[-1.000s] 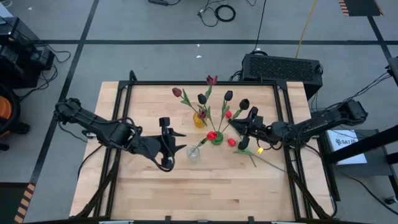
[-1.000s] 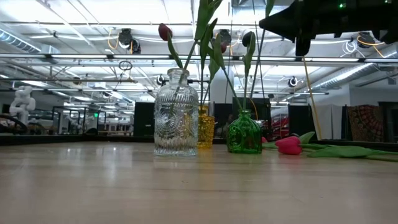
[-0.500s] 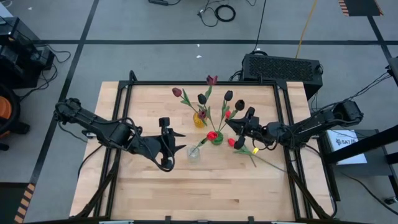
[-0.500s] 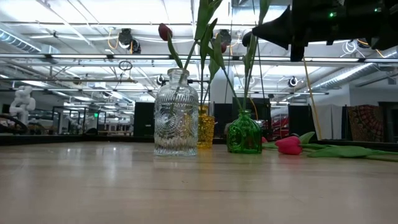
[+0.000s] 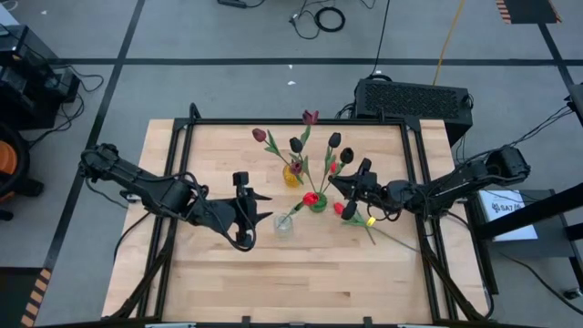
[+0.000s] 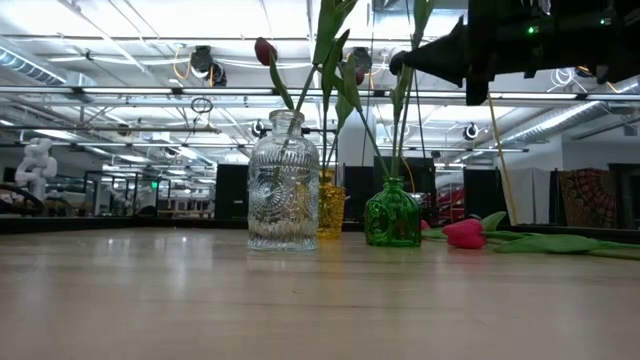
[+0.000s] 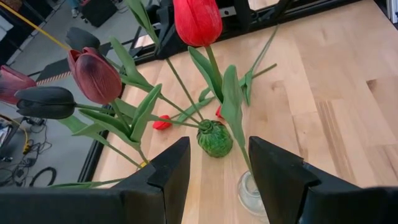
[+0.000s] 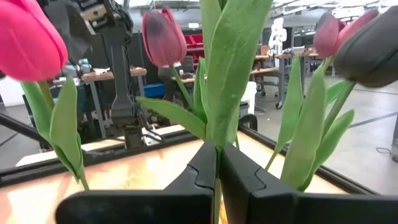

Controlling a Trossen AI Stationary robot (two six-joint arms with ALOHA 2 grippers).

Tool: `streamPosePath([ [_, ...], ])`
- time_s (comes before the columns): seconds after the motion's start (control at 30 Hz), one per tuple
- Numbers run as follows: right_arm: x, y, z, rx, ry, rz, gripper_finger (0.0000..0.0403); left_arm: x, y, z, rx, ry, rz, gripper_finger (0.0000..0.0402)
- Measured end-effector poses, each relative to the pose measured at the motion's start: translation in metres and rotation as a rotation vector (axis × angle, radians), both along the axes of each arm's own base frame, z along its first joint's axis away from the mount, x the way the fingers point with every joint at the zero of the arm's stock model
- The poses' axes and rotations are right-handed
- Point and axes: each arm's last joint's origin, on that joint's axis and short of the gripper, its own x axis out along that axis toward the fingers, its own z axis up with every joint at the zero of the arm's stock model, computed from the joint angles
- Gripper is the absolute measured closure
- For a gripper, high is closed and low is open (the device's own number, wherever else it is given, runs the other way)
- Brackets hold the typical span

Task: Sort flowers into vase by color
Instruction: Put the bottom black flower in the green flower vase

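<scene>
Three vases stood mid-table. The right gripper (image 5: pixel 343 181), pinched shut on a tulip (image 8: pixel 225 56), hung just right of the green vase (image 5: pixel 317 202). It might bump those flowers over. The left gripper (image 5: pixel 251 211) waited half open, left of it.

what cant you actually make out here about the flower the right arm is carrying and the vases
- Head of the flower in the right gripper: cut off by the right wrist view's top edge, but the high view shows it is black.
- Yellow vase: mostly hidden behind the clear vase in the low view.
- Left gripper: open, holding nothing, above the clear vase.
</scene>
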Motion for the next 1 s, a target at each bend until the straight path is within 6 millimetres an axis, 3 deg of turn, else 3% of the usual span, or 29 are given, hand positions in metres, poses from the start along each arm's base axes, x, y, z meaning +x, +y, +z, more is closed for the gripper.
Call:
streamPosePath([
  [0.57,0.006,-0.001,-0.012,0.048,0.027,-0.003,0.0359,-0.001,0.000,-0.001,0.001,0.011,0.002,0.0231],
  [1.0,0.007,0.001,-0.019,0.095,0.094,0.074,0.0263,-0.001,0.000,-0.001,0.002,0.015,0.003,0.0231],
])
